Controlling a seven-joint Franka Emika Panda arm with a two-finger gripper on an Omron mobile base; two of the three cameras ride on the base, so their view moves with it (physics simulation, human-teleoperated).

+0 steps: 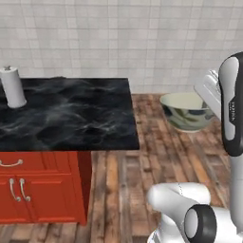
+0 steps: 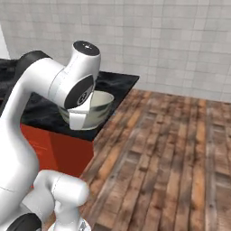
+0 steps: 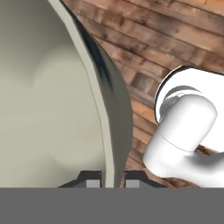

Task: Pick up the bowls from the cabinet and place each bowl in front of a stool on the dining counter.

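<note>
Hand view: fingers [image 3: 113, 180] pinch cream bowl [image 3: 52, 109] by thin rim, bowl carried over wood floor [image 3: 175, 39]. Your risk: rim slips during swing toward tabletop [image 1: 66, 114], bowl drops.

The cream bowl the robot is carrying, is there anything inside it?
The cream bowl, pinched at its rim by the gripper, looks empty: plain pale inside. The arm covers part of it in the base views.
</note>
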